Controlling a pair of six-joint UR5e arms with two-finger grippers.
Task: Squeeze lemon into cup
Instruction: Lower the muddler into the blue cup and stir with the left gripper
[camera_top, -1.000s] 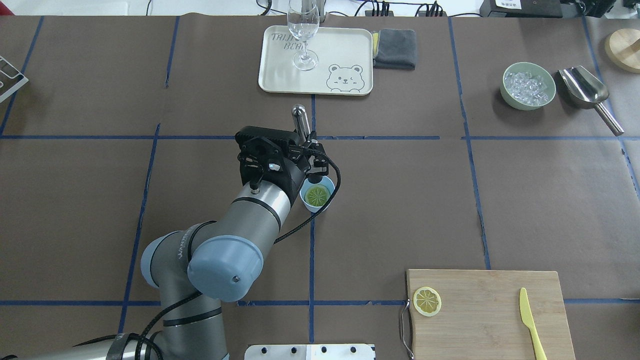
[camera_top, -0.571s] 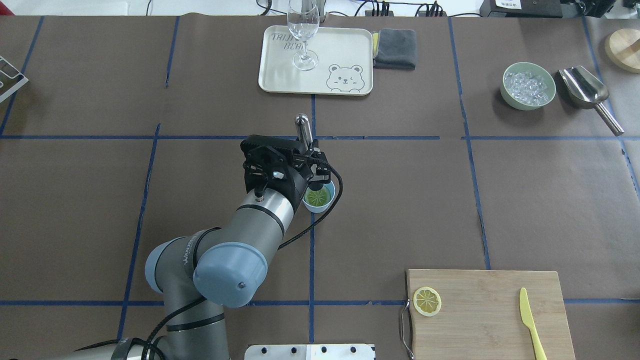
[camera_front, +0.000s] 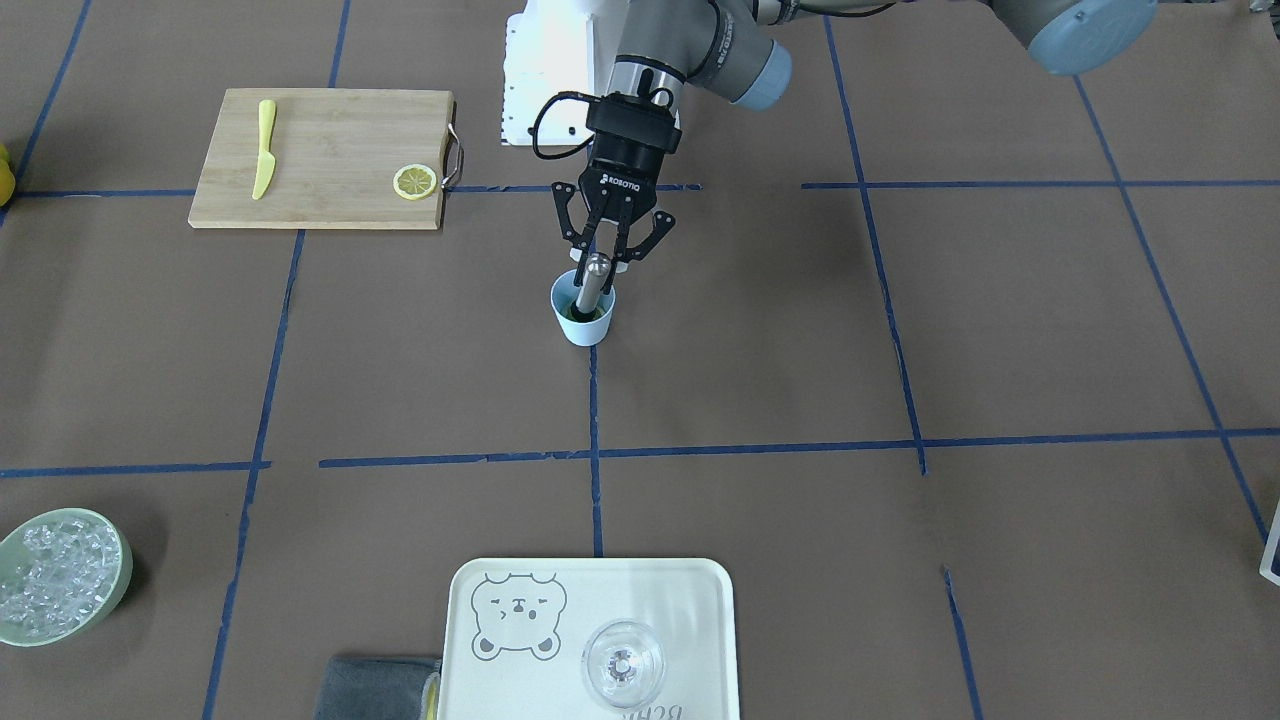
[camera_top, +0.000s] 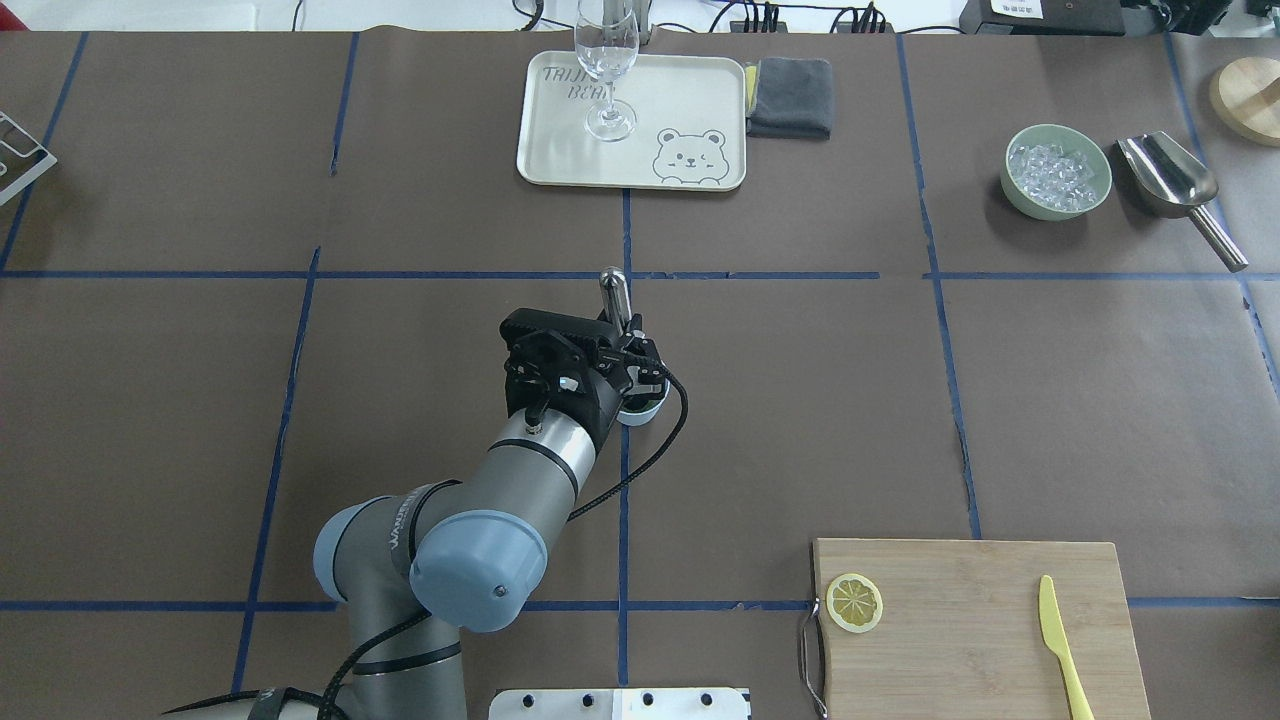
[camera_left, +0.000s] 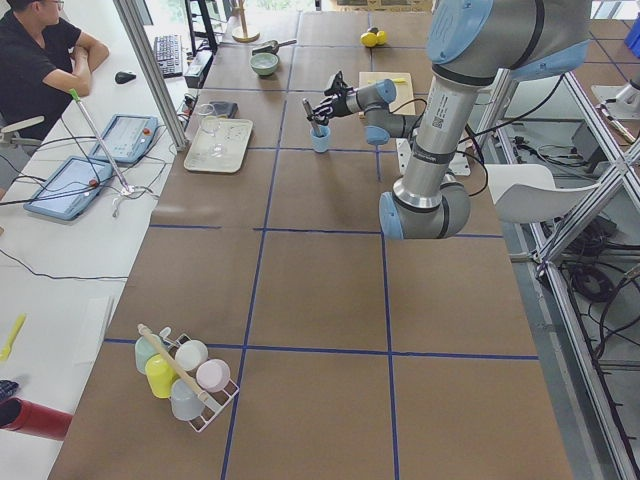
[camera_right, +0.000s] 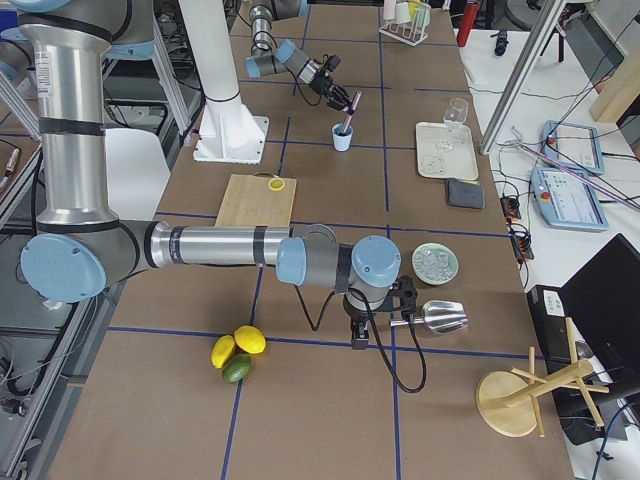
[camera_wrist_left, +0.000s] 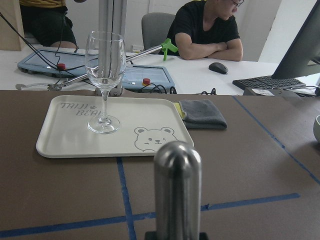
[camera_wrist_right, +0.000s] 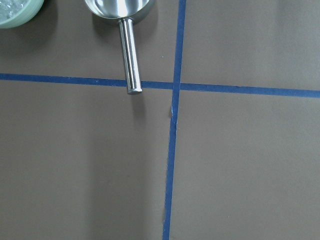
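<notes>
Left tool (camera_front: 607, 258): clamped on a steel rod (camera_front: 592, 282), fingers pinching its shaft from both sides. Rod tilted, rounded top leaning away from the robot, lower end down inside the cup (camera_front: 584, 328).

Cup: light blue, upright on the desk (camera_front: 800, 350), on a blue tape line near the middle. In the overhead view it is mostly hidden under the tool.

Lemon (camera_front: 573, 314): in the cup, low down, only a yellow-green sliver showing beside the rod. Whether the rod touches it cannot be told.

Right tool (camera_right: 360, 330): hangs low over the desk near the handle of the scoop (camera_top: 1165, 175), well apart from the cup. It is open.

Board (camera_top: 960, 640): at the robot's right, carrying a thin lemon slice (camera_top: 854, 602) and a yellow knife (camera_top: 1060, 640), apart from each other.

Tray (camera_top: 660, 100): far side of the desk, bear print, one wine glass (camera_top: 608, 60) upright on it. Grey cloth (camera_top: 790, 97) just beside.

Bowl (camera_top: 1012, 190): pale green, holding ice, next to the scoop.
</notes>
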